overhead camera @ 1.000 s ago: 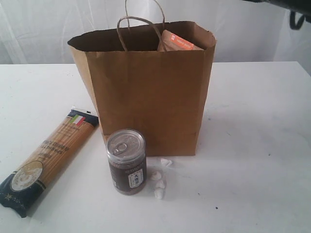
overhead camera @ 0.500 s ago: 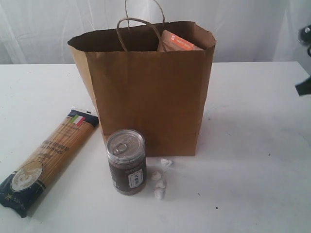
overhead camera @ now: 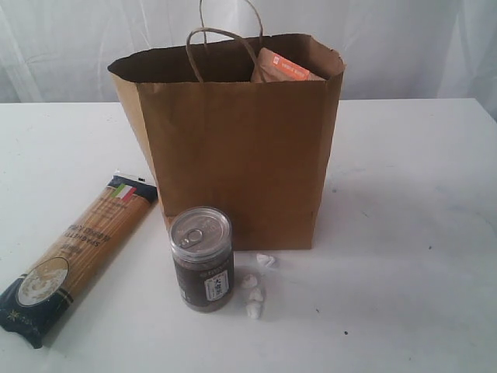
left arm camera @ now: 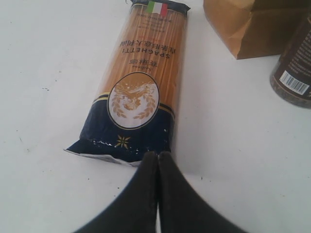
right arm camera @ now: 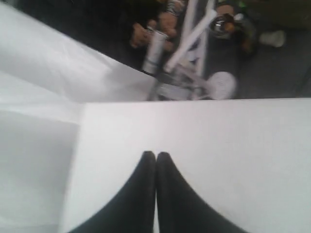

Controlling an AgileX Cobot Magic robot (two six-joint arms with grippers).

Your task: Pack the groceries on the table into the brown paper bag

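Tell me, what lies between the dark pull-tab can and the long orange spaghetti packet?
Only bare white tabletop separates the dark pull-tab can from the long orange spaghetti packet; the exterior view shows it.

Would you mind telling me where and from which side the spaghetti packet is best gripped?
I would grip the spaghetti packet across its narrow width, at mid-length, coming down from above. It lies flat on the table, long and slim, so only its long edges offer opposing faces, and a mid-length hold should limit drooping. The left end effector, shut near its dark end, must open first.
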